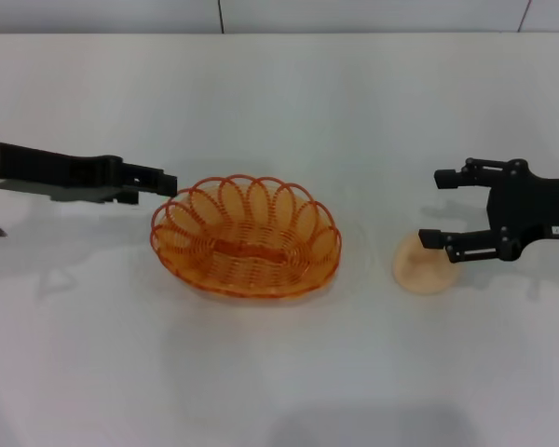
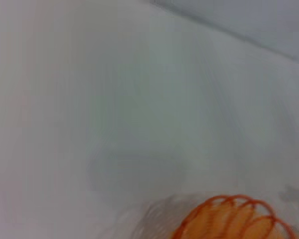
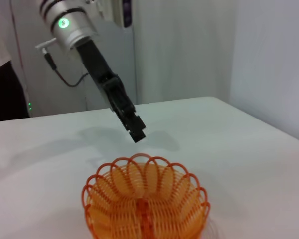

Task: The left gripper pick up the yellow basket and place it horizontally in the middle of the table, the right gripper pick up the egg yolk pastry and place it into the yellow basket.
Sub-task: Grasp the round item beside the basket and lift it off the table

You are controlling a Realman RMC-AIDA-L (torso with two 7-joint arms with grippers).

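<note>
The yellow basket point(image 1: 245, 237) stands upright in the middle of the white table point(image 1: 279, 102), long side across. It also shows in the left wrist view point(image 2: 234, 219) and the right wrist view point(image 3: 145, 206), and it holds nothing. My left gripper point(image 1: 165, 181) hovers just off the basket's left rim, apart from it; it also shows in the right wrist view point(image 3: 136, 131). The egg yolk pastry point(image 1: 421, 270) lies on the table right of the basket. My right gripper point(image 1: 438, 207) is open and empty, with its nearer finger over the pastry's far edge.
The table's far edge meets a grey wall point(image 1: 354, 14) at the back. In the right wrist view a dark-clothed person point(image 3: 2, 89) stands beyond the table's left side. Bare tabletop lies in front of the basket.
</note>
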